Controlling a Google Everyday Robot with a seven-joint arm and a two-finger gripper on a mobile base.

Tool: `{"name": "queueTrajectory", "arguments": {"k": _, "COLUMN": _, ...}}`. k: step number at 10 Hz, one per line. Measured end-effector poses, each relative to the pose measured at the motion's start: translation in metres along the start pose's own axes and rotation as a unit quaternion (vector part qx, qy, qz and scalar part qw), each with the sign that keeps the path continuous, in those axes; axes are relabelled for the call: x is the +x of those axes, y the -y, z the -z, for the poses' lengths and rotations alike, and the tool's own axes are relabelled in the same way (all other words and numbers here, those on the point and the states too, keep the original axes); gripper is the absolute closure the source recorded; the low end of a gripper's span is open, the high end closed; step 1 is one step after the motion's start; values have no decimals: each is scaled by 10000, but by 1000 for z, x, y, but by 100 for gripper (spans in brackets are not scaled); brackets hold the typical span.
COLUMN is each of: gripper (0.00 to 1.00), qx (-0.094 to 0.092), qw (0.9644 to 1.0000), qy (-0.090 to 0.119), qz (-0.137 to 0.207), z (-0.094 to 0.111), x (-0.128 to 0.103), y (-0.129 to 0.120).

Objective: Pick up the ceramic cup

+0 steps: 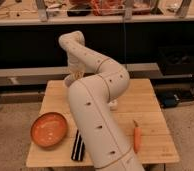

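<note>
My gripper (76, 75) hangs at the end of the cream arm, over the far left part of the wooden table (150, 100). A small pale beige shape (68, 81) shows right under it at the table's far edge; it looks like the ceramic cup, mostly hidden by the gripper. I cannot tell whether the gripper touches it. The arm's thick links cover the middle of the table.
A wide orange bowl (49, 129) sits at the front left. A black object (78, 145) lies beside it near the front edge. An orange carrot (137, 137) lies at the front right. A low white object (113, 104) peeks out right of the arm. Dark shelving stands behind the table.
</note>
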Motion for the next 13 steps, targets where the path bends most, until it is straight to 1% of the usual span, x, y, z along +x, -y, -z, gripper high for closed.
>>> {"name": "queueTrajectory", "arguments": {"k": 3, "gripper": 97, "qx": 18, "qw": 10000, "qy": 10, "qz": -3, "z": 3, "x": -8, "y": -8}}
{"name": "queueTrajectory", "arguments": {"k": 5, "gripper": 97, "qx": 77, "qw": 9999, "qy": -57, "qz": 50, "z": 9, "x": -8, "y": -2}}
{"name": "queueTrajectory", "arguments": {"k": 7, "gripper": 97, "qx": 102, "qw": 9999, "qy": -34, "qz": 51, "z": 9, "x": -16, "y": -8}}
{"name": "queueTrajectory", "arguments": {"k": 10, "gripper": 97, "qx": 171, "qw": 9998, "qy": -57, "qz": 122, "z": 13, "x": -21, "y": -2}}
{"name": "queueTrajectory", "arguments": {"k": 13, "gripper": 97, "qx": 182, "qw": 9997, "qy": -75, "qz": 147, "z": 17, "x": -26, "y": -4}}
